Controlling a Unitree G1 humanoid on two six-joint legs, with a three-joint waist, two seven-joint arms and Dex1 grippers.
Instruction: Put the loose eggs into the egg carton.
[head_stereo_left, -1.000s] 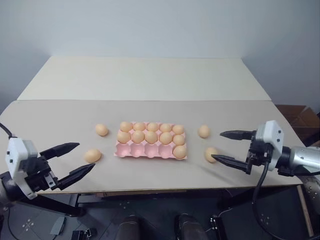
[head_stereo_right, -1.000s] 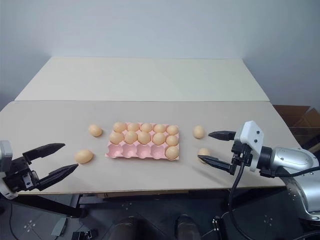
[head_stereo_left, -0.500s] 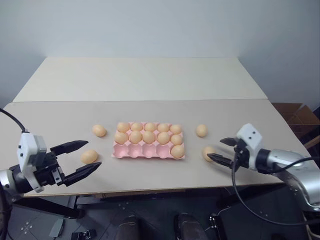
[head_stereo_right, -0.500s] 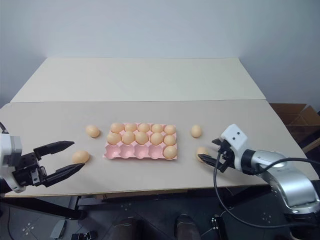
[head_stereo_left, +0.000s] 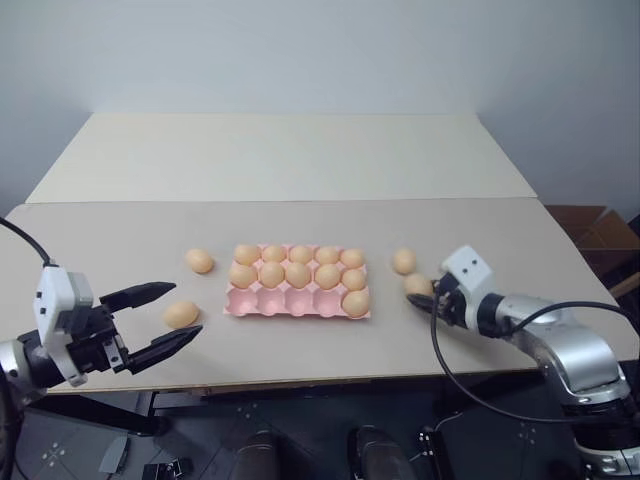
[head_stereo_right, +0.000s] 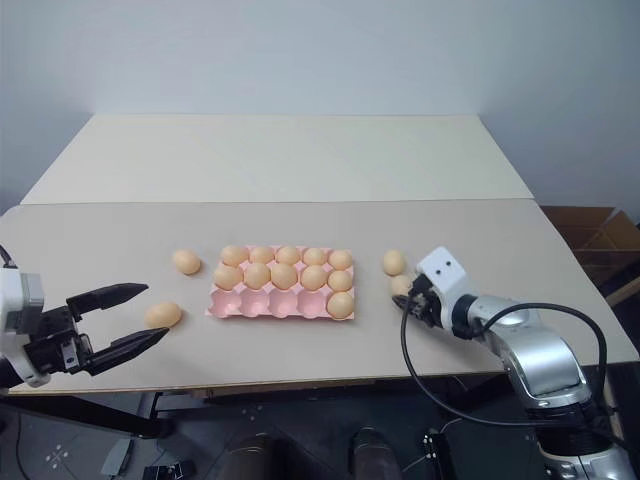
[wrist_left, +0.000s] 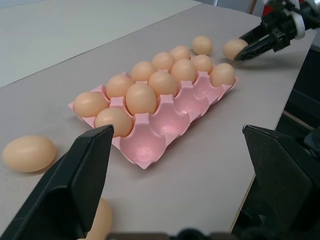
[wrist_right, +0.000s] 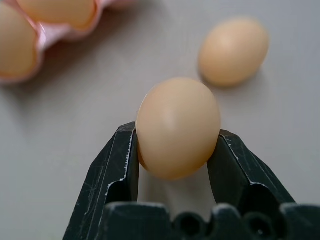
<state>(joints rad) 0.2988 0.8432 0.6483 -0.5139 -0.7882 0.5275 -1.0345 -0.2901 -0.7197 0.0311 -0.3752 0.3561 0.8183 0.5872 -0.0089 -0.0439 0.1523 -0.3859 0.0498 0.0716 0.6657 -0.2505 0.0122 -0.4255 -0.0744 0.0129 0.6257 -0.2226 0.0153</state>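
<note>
**Right gripper closed on one loose egg, beside the carton**

You see the egg carton lying flat on the table, near its front edge. Its back row and middle row are full of eggs, and the front row holds one egg only, in the cup at the right end; the other four front cups are empty.

Four loose eggs are outside the carton. The held egg is on the right side of the carton — the right gripper has its two black fingers pressed on both sides of it, low over the table. A second egg lies on the table just beside it, a little further back. On the left side, one egg lies near the carton's back corner, and another egg lies nearer the front edge.

The left gripper hangs close to that front egg with its fingers wide apart, not touching it.
</note>
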